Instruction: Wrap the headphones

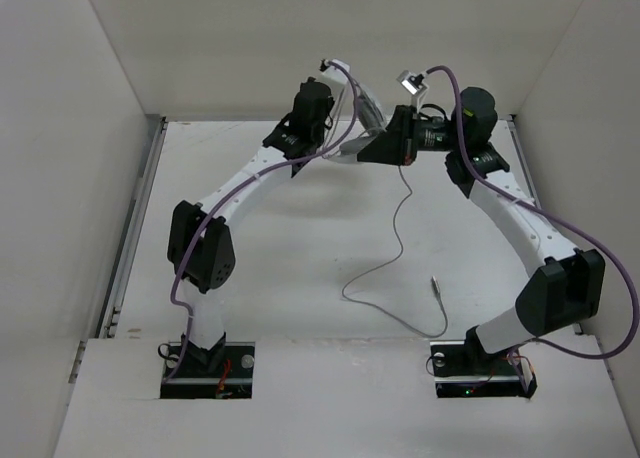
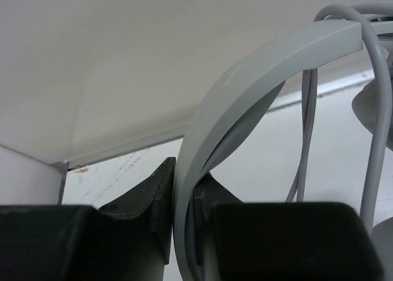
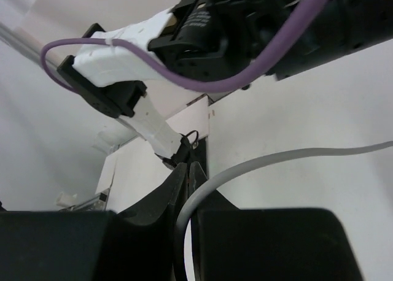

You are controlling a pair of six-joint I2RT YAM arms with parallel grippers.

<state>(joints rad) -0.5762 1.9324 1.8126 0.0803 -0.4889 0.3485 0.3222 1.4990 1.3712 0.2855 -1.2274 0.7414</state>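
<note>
You are holding the headphones [image 1: 358,138] aloft near the middle of the desk's far edge. Your left gripper [image 2: 183,198] is clamping the headband [image 2: 245,91], and your right gripper [image 3: 186,178] is pinching the cable [image 3: 276,159] close by. The slack is trailing onto the desk, its plug [image 1: 437,287] lying toward the near right corner. For winding, I judge you should be holding the headband steady, the cable lightly taut, and laying turns side by side.
</note>
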